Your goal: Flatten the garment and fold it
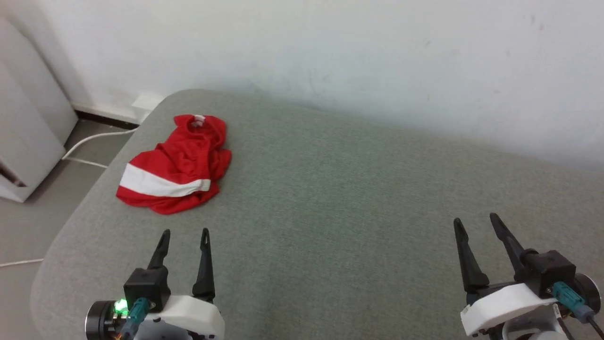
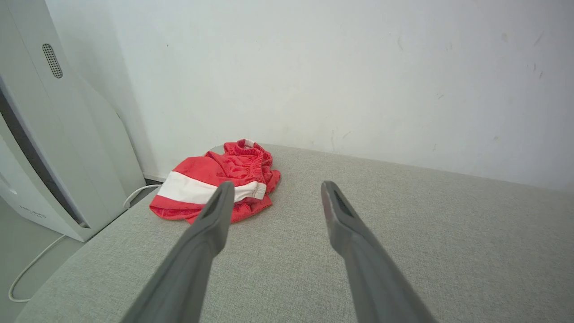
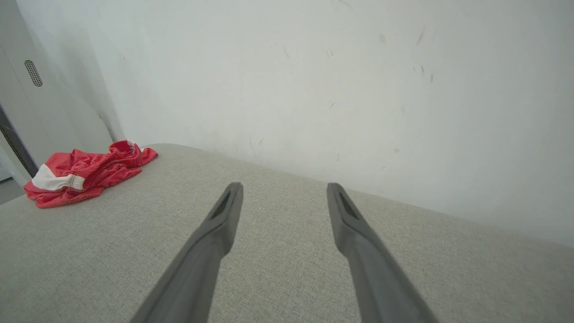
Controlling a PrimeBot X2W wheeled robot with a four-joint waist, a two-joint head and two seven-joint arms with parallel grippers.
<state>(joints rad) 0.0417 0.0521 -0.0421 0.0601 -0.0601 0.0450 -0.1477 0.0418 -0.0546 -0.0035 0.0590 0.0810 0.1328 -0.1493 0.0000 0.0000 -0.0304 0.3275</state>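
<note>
Garment (image 1: 174,163) lies crumpled near cushion (image 1: 330,212) corner (cable (image 1: 99,135) beside).

Left gripper (image 1: 185,231): two long black tapering fingers (image 1: 206,264), a slot near each tip (matte grey up close in the wrist view).
Left block (image 1: 147,285): black, boxy.
Left shell (image 1: 193,317): glossy white, rounded.
Green light (image 1: 121,306): lit, at the left block's 8 o'clock.
Left plug (image 1: 138,313): teal.
Right gripper (image 1: 475,218): same black pointed fingers.
Right block (image 1: 549,267): black, boxy.
Right shell (image 1: 498,304): white.
Right plug (image 1: 563,291): teal, at the right block's 5 o'clock, with a dark cable (image 1: 593,322).
</note>
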